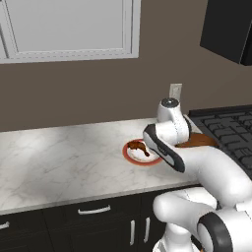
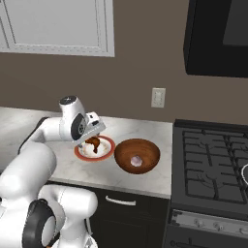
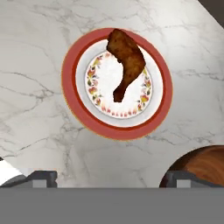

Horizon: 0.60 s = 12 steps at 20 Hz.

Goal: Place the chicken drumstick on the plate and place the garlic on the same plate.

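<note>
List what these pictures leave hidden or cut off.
- Left base view: the arm covers the wooden bowl and part of the plate.
- Right base view: the gripper hides part of the chicken drumstick.
- Right base view: the garlic is too small for detail.
- Hand view: the right edge cuts the bowl, and the gripper hides its lower part.

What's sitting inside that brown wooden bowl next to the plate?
A small pale garlic lies at the bottom of the wooden bowl. Nothing else shows inside from the right base view; the near wall hides a sliver of the floor.
</note>
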Tool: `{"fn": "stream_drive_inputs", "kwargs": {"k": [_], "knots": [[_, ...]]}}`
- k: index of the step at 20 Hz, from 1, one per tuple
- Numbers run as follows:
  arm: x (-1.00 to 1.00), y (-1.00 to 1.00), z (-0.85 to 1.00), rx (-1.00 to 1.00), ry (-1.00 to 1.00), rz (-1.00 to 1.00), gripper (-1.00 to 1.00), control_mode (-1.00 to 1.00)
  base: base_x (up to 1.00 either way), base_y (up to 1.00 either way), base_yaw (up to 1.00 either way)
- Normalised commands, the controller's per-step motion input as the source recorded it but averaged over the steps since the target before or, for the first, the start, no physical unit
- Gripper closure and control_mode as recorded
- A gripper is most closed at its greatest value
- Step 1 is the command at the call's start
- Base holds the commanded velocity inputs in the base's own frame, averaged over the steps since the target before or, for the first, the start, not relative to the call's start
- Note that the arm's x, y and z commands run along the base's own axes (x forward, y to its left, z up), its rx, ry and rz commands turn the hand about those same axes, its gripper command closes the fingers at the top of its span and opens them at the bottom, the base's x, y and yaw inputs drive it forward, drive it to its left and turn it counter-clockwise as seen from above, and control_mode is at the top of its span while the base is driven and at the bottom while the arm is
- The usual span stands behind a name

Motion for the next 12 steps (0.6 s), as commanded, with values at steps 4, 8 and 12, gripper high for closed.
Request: {"fn": "stream_drive_inputs", "kwargs": {"k": [4, 8, 12], "knots": [[-0.73, -0.27, 0.11, -0.07, 0.09, 0.01, -1.0, -1.0, 0.0, 0.0, 0.0], [-0.54, -0.26, 0.14, -0.12, 0.17, 0.0, -1.0, -1.0, 0.0, 0.0, 0.0], [-0.1, -0.37, 0.14, -0.1, 0.11, 0.0, -1.0, -1.0, 0.0, 0.0, 0.0]]}}
